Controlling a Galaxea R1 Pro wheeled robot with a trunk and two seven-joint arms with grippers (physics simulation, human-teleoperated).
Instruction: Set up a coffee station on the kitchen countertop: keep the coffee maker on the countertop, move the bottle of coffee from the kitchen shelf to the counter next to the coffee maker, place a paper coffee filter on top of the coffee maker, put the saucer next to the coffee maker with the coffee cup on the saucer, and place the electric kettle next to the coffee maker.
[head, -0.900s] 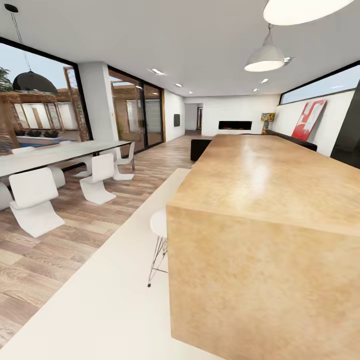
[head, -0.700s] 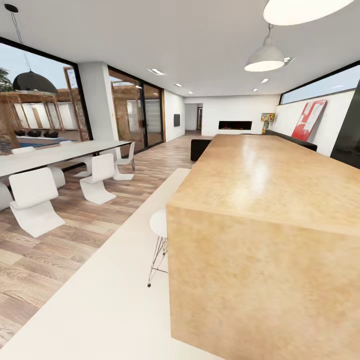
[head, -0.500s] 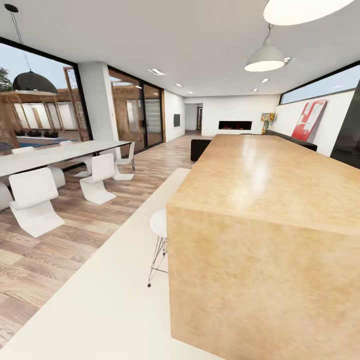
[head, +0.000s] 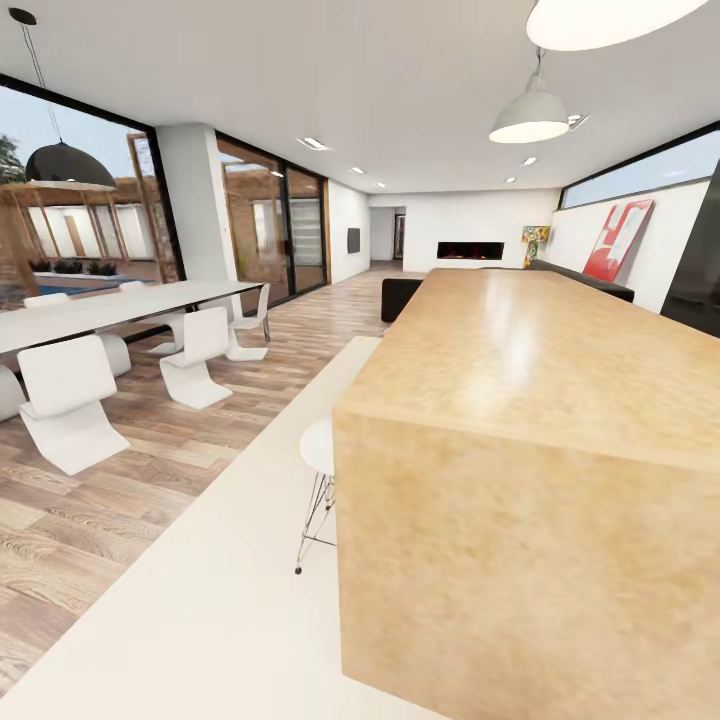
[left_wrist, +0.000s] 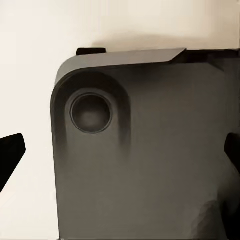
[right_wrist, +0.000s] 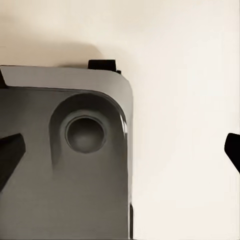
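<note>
The big free-standing wooden island block (head: 530, 370) takes up the right half of the head view, and its top is bare. The coffee maker, the countertop and the other coffee things are out of view. In the left wrist view my left gripper (left_wrist: 121, 152) is open, its dark fingertips (left_wrist: 10, 157) far apart over my grey base (left_wrist: 150, 190) and the pale floor. My right gripper (right_wrist: 121, 152) is open in the same way above the base (right_wrist: 60, 190), with nothing between its fingertips (right_wrist: 233, 150).
A white stool (head: 318, 450) stands against the island's near left corner. A pale floor strip (head: 220, 560) runs along the island's left side. Further left, a long white dining table (head: 120, 305) with white chairs (head: 68, 400) stands on wood flooring. A dark sofa (head: 400, 295) sits beyond.
The head view has turned very slightly; nothing in the room has moved.
</note>
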